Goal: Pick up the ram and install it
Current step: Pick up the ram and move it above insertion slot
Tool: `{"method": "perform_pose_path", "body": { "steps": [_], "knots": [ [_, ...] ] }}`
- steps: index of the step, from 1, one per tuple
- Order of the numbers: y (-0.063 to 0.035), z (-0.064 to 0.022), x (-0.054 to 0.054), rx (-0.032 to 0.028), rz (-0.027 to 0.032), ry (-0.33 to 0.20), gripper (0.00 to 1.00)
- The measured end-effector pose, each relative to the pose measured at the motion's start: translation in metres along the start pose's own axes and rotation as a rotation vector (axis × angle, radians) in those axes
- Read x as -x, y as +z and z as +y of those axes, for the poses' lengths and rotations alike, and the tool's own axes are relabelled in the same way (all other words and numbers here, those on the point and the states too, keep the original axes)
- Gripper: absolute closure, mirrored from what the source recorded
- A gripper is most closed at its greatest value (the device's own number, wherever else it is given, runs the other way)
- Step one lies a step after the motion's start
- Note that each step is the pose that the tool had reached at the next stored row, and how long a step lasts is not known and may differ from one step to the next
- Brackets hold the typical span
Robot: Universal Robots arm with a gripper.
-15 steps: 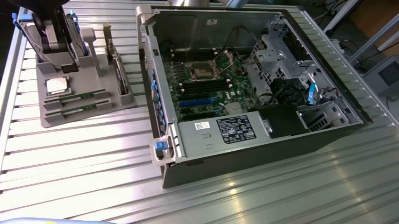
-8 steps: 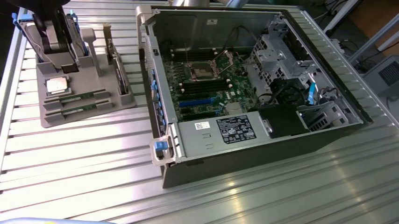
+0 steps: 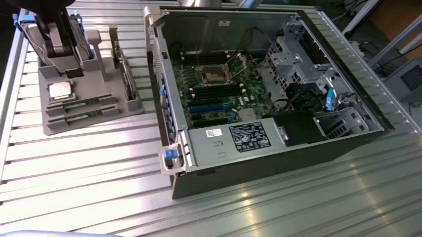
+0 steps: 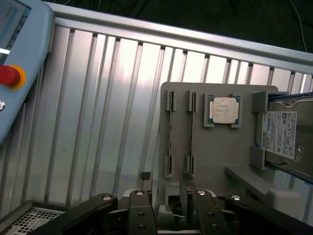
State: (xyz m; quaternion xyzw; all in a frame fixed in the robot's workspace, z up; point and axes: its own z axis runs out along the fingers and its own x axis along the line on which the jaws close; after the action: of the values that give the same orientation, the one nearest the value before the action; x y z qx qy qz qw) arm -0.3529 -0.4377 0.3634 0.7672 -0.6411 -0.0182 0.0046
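Note:
Two slim green ram sticks lie side by side in the slots of a grey holder [image 3: 125, 106], the nearer stick [image 3: 84, 117] in front of the other stick [image 3: 80, 104]. In the wrist view both show edge-on, one ram stick [image 4: 169, 142] beside the second stick [image 4: 190, 139]. My gripper [image 4: 166, 178] hangs well above the holder's near end, open, with nothing between its dark fingertips [image 4: 186, 180]. The open computer case [image 3: 178, 79] lies to the exterior view's right of the holder, its motherboard [image 3: 228, 86] and black memory slots [image 3: 209, 92] exposed.
On the same holder sit a square silver CPU [image 4: 223, 109] and an upright hard drive [image 4: 283, 132] with a white label. A teach pendant [image 4: 22, 58] with a red stop button [image 4: 9, 76] lies on the ribbed metal table [image 3: 99, 163]. The case's power supply [image 3: 231, 140] sits near its rear.

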Motion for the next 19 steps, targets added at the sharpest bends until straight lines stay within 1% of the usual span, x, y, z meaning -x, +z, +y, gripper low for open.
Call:
{"method": "perform_pose_path", "body": {
  "steps": [19],
  "knots": [
    [0.0032, -0.0001, -0.0001, 0.0005, 0.0007, -0.023, 0.64]
  ]
}}
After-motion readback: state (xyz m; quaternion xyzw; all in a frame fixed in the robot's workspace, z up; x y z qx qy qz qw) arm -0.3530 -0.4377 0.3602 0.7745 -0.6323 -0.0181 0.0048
